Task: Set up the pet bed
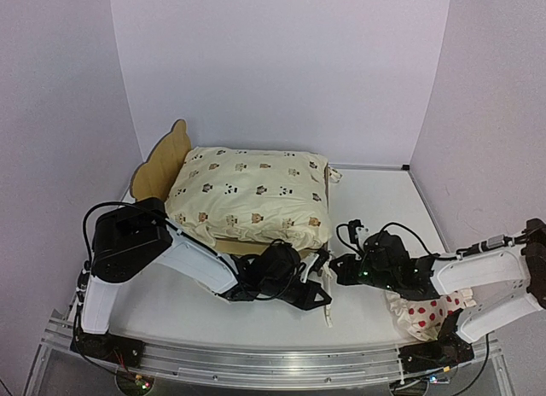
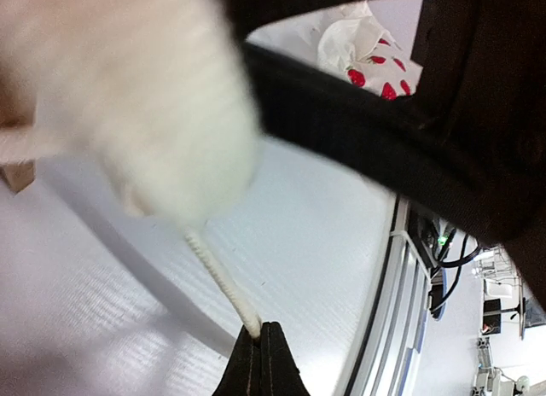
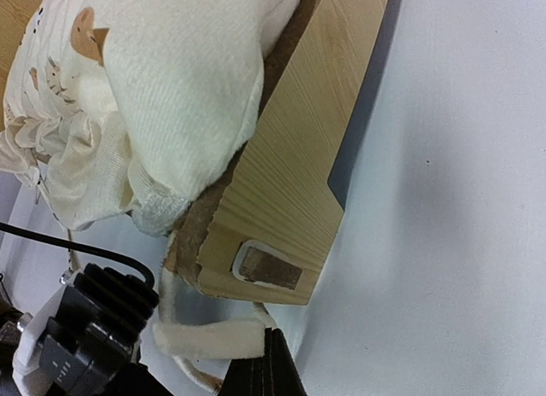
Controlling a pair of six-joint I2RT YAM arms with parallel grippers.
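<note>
Since the pet bed (image 3: 290,183) is thin plywood with low rails, I judge it light and stiff but apt to slide on the smooth surface (image 1: 375,208). It is best held by a rail edge or the headboard (image 1: 166,157), not the soft cream cover (image 1: 247,195) heaped on it. The bed lies just ahead of both pincers. Left pincer (image 2: 261,329) is clenched on a thin white cord (image 2: 217,278). Right pincer (image 3: 270,334) is clenched on a flat cream tie (image 3: 205,338) beside the frame's corner.
</note>
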